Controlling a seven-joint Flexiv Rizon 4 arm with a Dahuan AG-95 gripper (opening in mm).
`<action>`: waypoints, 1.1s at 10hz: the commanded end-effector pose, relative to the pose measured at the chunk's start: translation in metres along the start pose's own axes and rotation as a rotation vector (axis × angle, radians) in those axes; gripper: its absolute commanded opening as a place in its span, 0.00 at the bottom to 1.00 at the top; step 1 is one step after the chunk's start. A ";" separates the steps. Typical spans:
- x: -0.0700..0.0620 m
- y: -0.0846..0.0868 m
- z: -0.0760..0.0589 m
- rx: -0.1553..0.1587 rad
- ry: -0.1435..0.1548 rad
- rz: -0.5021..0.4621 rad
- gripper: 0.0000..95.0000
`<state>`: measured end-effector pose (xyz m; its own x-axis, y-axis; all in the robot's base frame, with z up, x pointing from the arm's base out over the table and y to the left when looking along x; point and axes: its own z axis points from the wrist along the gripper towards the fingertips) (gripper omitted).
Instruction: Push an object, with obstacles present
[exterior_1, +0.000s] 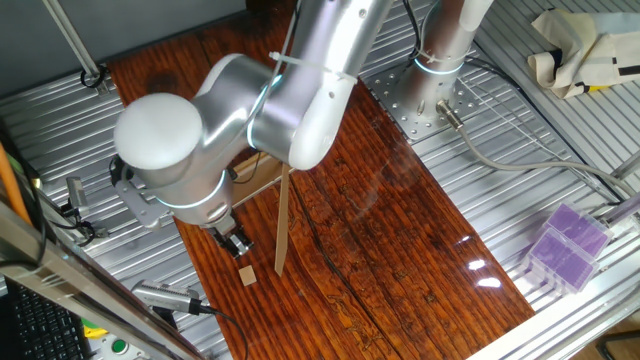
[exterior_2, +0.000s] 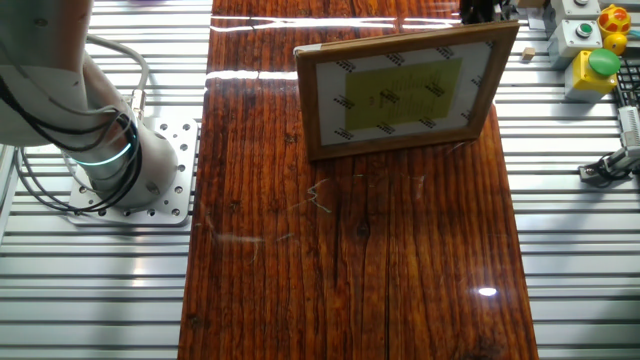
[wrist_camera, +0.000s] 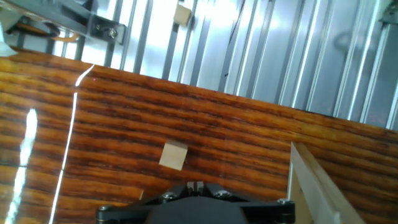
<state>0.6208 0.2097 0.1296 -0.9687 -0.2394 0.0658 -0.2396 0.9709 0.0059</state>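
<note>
- Trouble spotting, starting from one fixed view: hanging low over the dark board (exterior_1: 400, 250) with the gripper (exterior_1: 236, 243) just behind the cube (exterior_1: 247, 274); keeping the thin strip (exterior_1: 282, 225) close on one side of the hand, so probably risking a brush against it if swinging wide during the push.
- Looking from the other fixed view: seeing a framed document standing upright, hiding the cube and most of the hand behind it; judging contact from here being impossible, and likely toppling that frame if pressing the cube into it.
- Looking along the fingers in the hand view: holding the gripper (wrist_camera: 196, 185) closed on nothing, fingertips pressed together, with the cube (wrist_camera: 173, 155) just ahead and slightly to the left of them, apparently not yet touching.
- Pushing off-centre from there, likely spinning the cube and letting it slip off the narrow tips.
- Veering right, probably jamming it against the pale wooden piece (wrist_camera: 314, 186) near the hand on that side.
</note>
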 end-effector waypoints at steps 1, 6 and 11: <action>0.002 0.001 0.011 0.004 -0.007 -0.006 0.00; 0.000 -0.003 0.040 0.003 -0.010 -0.019 0.00; -0.004 -0.005 0.065 0.008 -0.014 -0.027 0.00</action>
<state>0.6216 0.2050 0.0615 -0.9623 -0.2672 0.0505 -0.2676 0.9635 -0.0004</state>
